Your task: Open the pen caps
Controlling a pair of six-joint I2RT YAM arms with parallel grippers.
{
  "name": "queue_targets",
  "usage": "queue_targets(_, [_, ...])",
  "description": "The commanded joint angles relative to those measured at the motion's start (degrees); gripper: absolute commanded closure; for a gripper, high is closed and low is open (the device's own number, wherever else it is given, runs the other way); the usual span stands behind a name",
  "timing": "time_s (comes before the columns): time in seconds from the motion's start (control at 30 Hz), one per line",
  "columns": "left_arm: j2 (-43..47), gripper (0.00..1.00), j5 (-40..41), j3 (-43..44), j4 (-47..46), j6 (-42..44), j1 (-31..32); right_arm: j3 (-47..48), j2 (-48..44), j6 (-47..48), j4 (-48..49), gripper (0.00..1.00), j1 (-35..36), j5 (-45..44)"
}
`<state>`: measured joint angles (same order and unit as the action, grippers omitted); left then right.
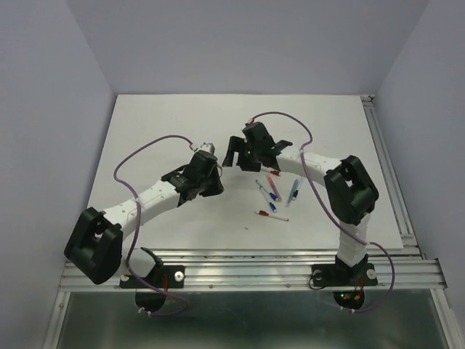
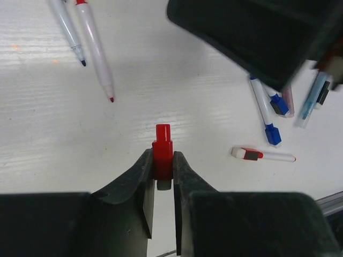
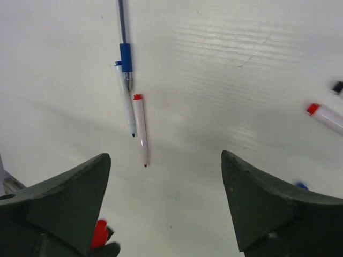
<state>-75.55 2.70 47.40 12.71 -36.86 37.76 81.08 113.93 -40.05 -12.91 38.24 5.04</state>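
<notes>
My left gripper [image 2: 163,167] is shut on a short red pen cap [image 2: 162,150], held above the table; the cap also shows low in the right wrist view [image 3: 98,233]. Two uncapped pens lie side by side, one red-tipped [image 2: 95,51] [image 3: 140,130] and one blue-tipped [image 2: 67,28] [image 3: 126,104]. My right gripper [image 3: 165,156] is open wide and empty, hovering over the table next to the left gripper [image 1: 205,158]. Pens with blue caps [image 2: 273,134] and one with a red cap [image 2: 252,154] lie to the right.
A cluster of several pens [image 1: 274,191] lies on the white table [image 1: 160,123] under the right arm, with one red-capped pen [image 1: 270,214] nearer the front. A metal rail [image 1: 389,167] runs along the table's right edge. Grey walls enclose the table.
</notes>
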Motion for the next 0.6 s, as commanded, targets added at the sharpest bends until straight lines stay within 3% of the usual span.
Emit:
queue_targets(0.0, [-1.88, 1.0, -2.35, 3.4, -2.42, 2.06, 0.82, -4.51, -11.87, -3.35, -3.34, 0.04, -5.88, -7.32])
queue_targets(0.13, [-6.27, 1.0, -4.02, 9.19, -3.92, 3.99, 5.64, -15.65, -22.76, -4.6, -4.32, 0.0, -14.67, -11.35])
queue_targets(0.4, [-24.19, 1.0, -7.18, 26.14, -2.7, 9.78, 13.21, -25.25, -42.02, -2.83, -11.61, 0.0, -25.03, -28.14])
queue_targets(0.57, [-38.14, 1.0, -9.46, 43.08, 2.04, 13.83, 18.66, -28.25, -45.54, -3.8, -11.97, 0.0, -32.08, -26.4])
